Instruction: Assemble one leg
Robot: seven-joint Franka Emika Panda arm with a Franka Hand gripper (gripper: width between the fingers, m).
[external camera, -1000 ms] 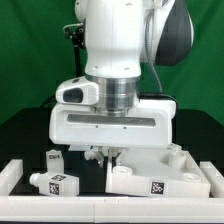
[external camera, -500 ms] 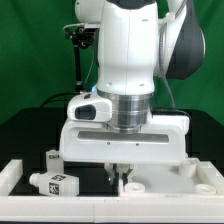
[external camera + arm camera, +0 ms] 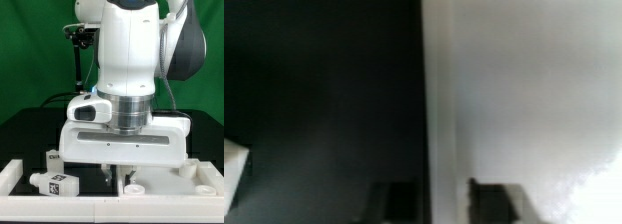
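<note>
The fingers [image 3: 393,200] of the gripper [image 3: 115,174] hang low over the black desk [image 3: 25,135], close to its near edge. They stand a little apart. In the wrist view a blurred white edge runs into the gap, and I cannot tell whether they grip it. Toward the near corner on the exterior view's left lie the farther leg [image 3: 52,160] and the nearer leg [image 3: 57,183]. On the exterior view's right lies the white tabletop [image 3: 165,186].
</note>
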